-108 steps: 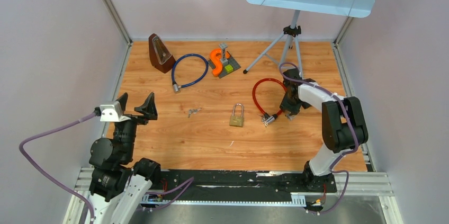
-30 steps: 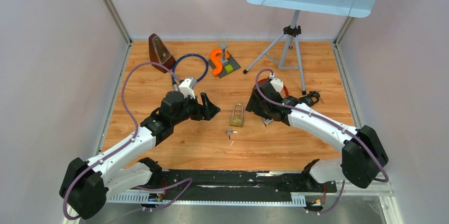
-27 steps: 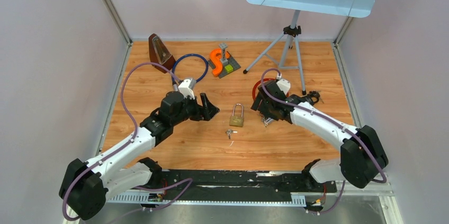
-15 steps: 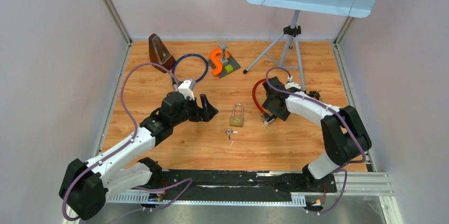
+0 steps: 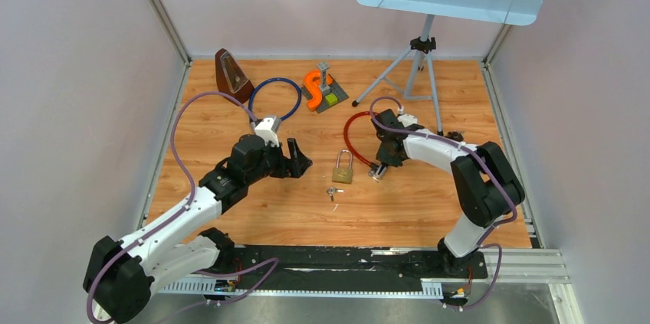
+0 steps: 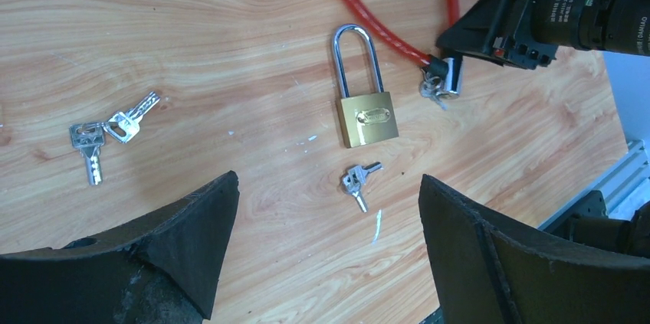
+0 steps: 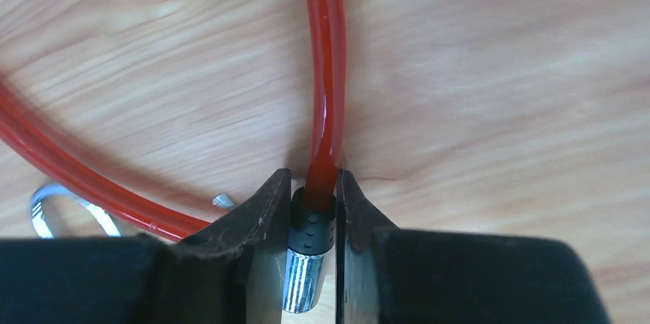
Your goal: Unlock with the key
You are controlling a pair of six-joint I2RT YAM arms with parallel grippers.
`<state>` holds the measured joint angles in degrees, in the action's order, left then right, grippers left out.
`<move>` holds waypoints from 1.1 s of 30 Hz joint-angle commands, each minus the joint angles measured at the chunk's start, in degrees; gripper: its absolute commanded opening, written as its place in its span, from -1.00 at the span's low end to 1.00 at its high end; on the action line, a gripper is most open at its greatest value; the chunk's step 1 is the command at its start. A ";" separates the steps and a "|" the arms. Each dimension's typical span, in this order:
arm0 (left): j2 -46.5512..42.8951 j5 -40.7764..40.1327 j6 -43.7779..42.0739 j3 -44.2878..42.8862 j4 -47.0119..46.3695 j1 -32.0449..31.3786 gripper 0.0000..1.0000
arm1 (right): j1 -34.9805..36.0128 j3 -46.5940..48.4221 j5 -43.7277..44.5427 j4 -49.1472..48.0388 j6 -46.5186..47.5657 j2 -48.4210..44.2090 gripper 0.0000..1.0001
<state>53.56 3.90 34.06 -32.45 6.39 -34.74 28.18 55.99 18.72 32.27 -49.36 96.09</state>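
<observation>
"What was the right gripper (image 7: 313, 186) doing?"
"It pinched the red cable lock (image 7: 326, 94) by its end, beside the padlock (image 6: 366, 109)."
"And the left gripper (image 6: 328, 188)?"
"It was spread wide above the key (image 6: 357, 181) on the table. I think it had to grab that key next."

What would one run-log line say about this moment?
left gripper: open, facing brass padlock | right gripper: shut on end of red cable lock | small keys: loose beside padlock

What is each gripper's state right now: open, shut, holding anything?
Left gripper: open, holding nothing.
Right gripper: closed on the red cable, at its black end piece.
</observation>
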 commanded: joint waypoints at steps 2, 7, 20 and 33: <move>-1.05 -0.76 -1.51 -2.25 -0.24 -0.20 0.87 | 4.58 1.71 -8.37 -14.35 13.37 1.34 -0.84; -1.49 -0.86 -1.52 -2.18 -0.08 -0.20 0.88 | 5.33 4.30 -13.33 -17.76 19.75 3.42 -0.84; -3.09 -1.44 -1.58 -2.02 1.53 -0.15 0.88 | 6.29 12.59 -10.65 -15.85 31.34 5.12 -0.76; -3.20 -1.36 -1.74 -2.11 1.94 -0.17 0.88 | 5.39 16.81 -13.25 -16.06 36.43 11.76 -0.14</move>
<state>51.51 3.29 33.52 -32.45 8.58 -34.74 33.45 69.95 5.87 18.17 -13.41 108.29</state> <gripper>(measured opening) 0.939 0.342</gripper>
